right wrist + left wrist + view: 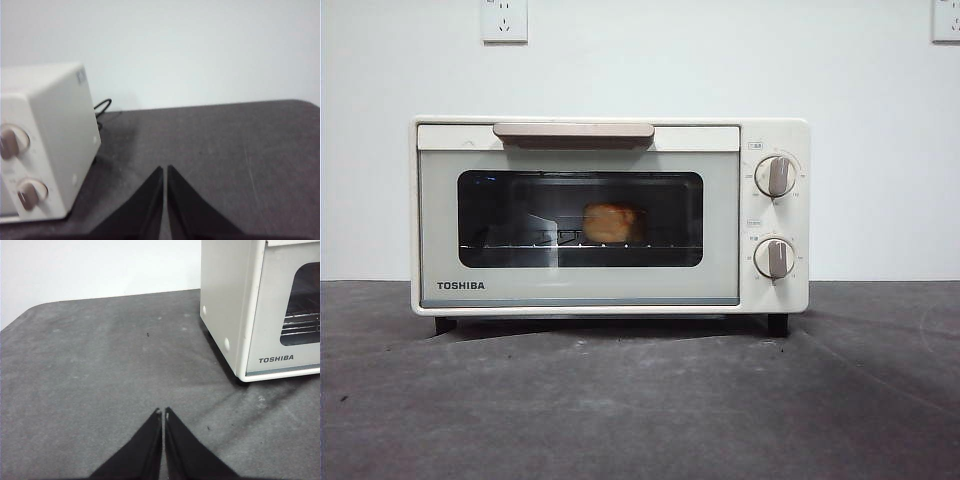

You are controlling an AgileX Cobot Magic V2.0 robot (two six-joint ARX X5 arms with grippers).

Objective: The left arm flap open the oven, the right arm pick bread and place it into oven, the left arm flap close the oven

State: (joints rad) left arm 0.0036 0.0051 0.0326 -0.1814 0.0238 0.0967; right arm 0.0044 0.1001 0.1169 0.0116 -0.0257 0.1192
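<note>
The cream-white TOSHIBA oven (pixel 610 215) stands in the middle of the dark table with its door shut. Through the dark glass window I see the golden-brown bread (pixel 612 223) lying on the wire rack inside. My left gripper (pixel 163 412) is shut and empty, hovering over the table off the oven's (pixel 260 310) left side. My right gripper (pixel 164 169) is shut and empty too, off the knob side of the oven (pixel 45 140). Neither arm shows in the front view.
Grey felt-like table surface (pixel 640 400) stretches in front of the oven and on both sides. A white wall with two power sockets (pixel 504 20) is behind. A black cable (pixel 102 106) runs behind the oven.
</note>
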